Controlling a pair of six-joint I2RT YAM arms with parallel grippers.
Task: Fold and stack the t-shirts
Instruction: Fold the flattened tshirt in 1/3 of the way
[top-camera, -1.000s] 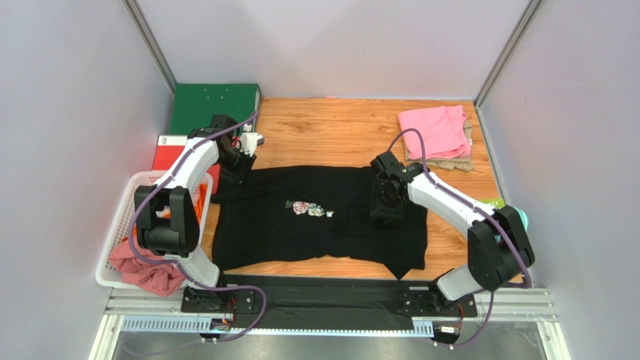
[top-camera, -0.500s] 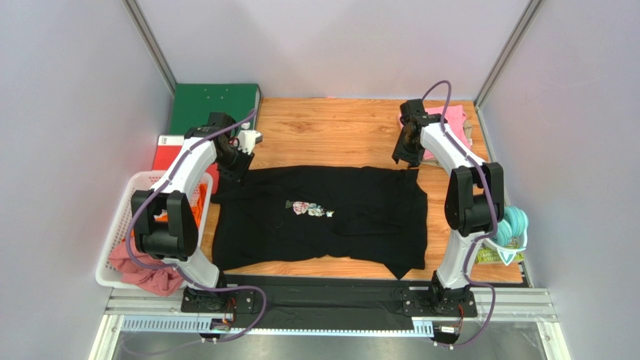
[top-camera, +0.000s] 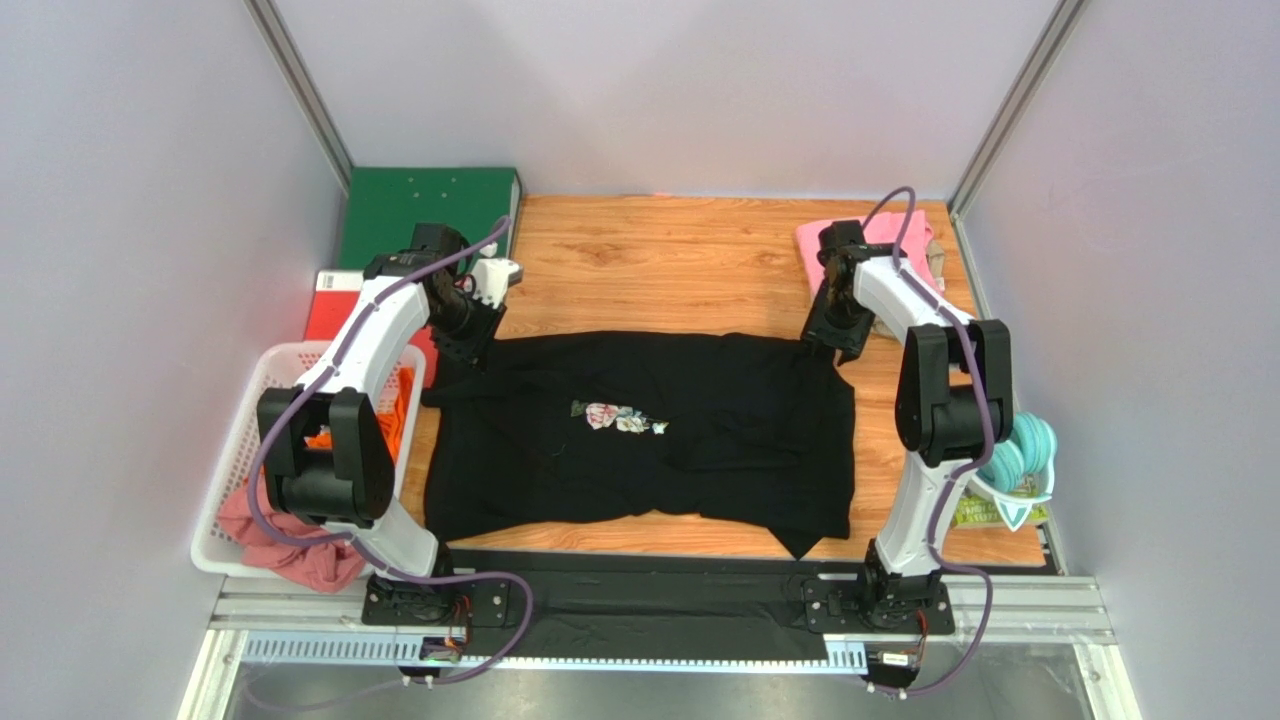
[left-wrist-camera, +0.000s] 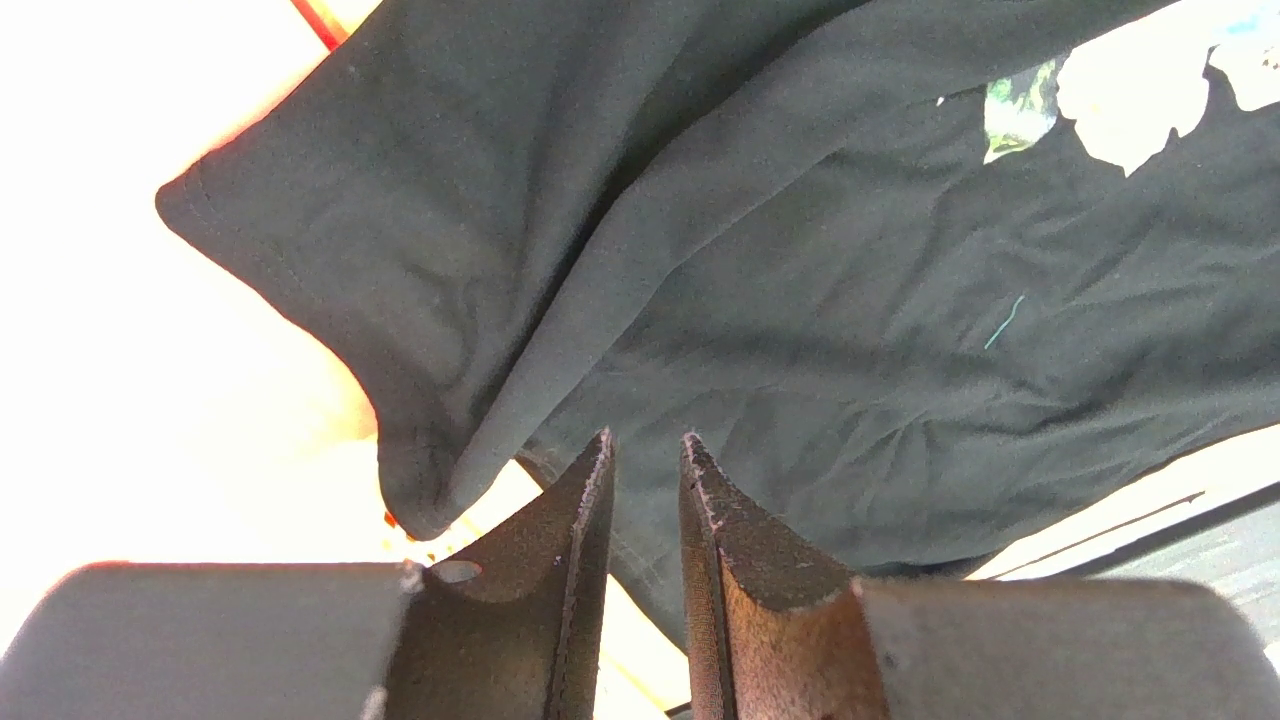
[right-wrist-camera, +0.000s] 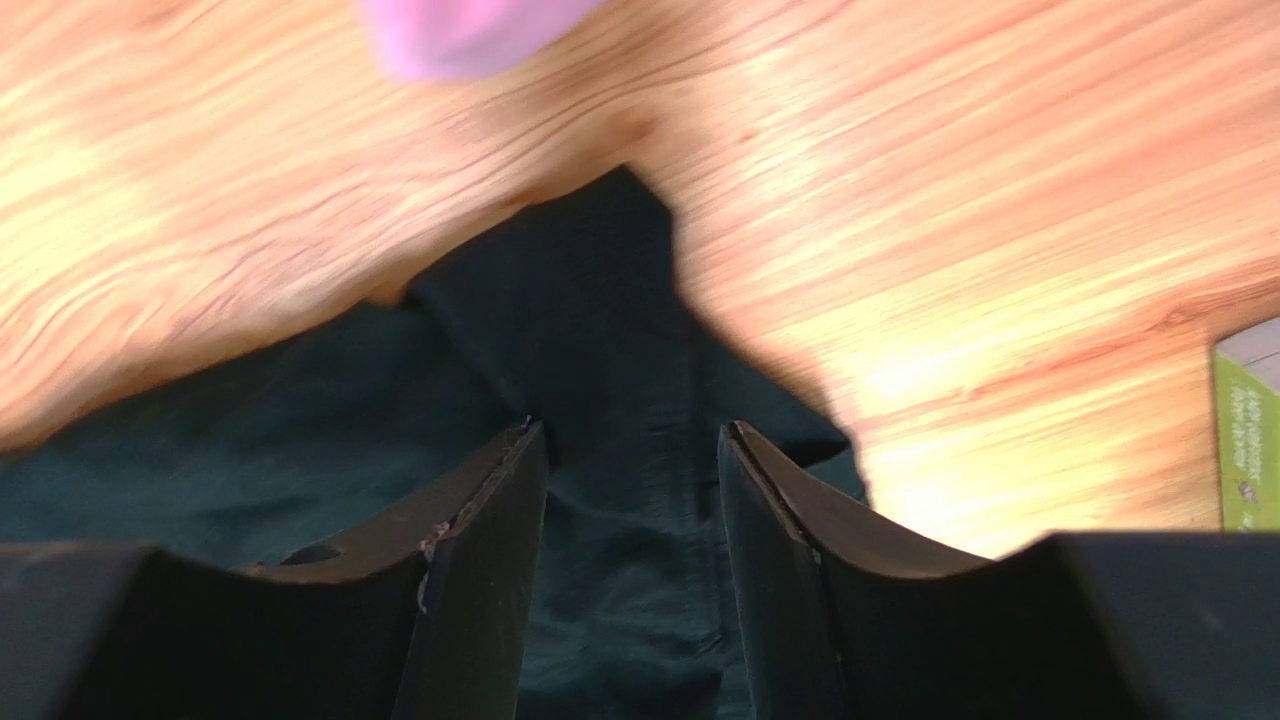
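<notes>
A large black t-shirt (top-camera: 646, 443) with a small rose print (top-camera: 616, 417) lies spread flat on the wooden table. My left gripper (top-camera: 469, 320) hovers at its far left sleeve corner; in the left wrist view the left gripper (left-wrist-camera: 643, 450) stands open by a narrow gap above the black cloth (left-wrist-camera: 842, 300), nothing pinched. My right gripper (top-camera: 831, 330) is over the shirt's far right corner; in the right wrist view the right gripper (right-wrist-camera: 631, 435) is open, with the black cloth (right-wrist-camera: 601, 300) beneath. A folded pink t-shirt (top-camera: 897, 237) lies on a beige one (top-camera: 939, 273) at the back right.
A white basket (top-camera: 226, 480) at the left holds an orange shirt (top-camera: 400, 408) and a dusty-rose one (top-camera: 293, 543). Green binder (top-camera: 428, 210) and red binder (top-camera: 323, 308) lie at the back left. A teal bundle (top-camera: 1025, 450) sits at the right edge.
My right arm swung from over the right part of the black shirt out to the back right, then came down over the shirt's far right corner, its jaws a little wider. The left arm stayed put.
</notes>
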